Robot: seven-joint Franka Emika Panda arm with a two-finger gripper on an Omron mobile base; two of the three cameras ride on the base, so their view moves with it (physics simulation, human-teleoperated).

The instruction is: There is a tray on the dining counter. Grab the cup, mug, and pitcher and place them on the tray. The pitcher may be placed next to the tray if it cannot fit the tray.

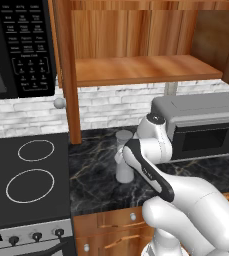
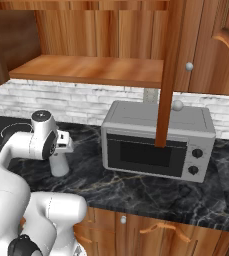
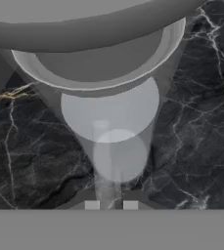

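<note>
On the black marble counter [image 1: 93, 175], between the stove [image 1: 26, 180] and the toaster oven [image 1: 201, 125], the pitcher [image 1: 123, 157] stands upright, with the arm bent down over it so that the wrist covers much of its upper body in both base views. From the hand camera the gripper [image 3: 111, 205] looks down along the vessel: its wide grey lid [image 3: 84, 24] fills the top of that picture, and the two pale grey fingertips sit almost together at the bottom with a thin pale strip, most likely the pitcher's handle, rising between them. So the jaws are nearly closed, and they appear clamped on that slim handle rather than on the body. For the step in hand, lifting the pitcher away, I would raise it straight up and slowly. A grip on a thin handle leaves the body hanging to one side, so it may swing or twist. Keeping the wrist level and clearing the wooden shelf post [image 1: 68, 75] before any turn should help. Neither tray, cup nor mug is near this spot.
</note>
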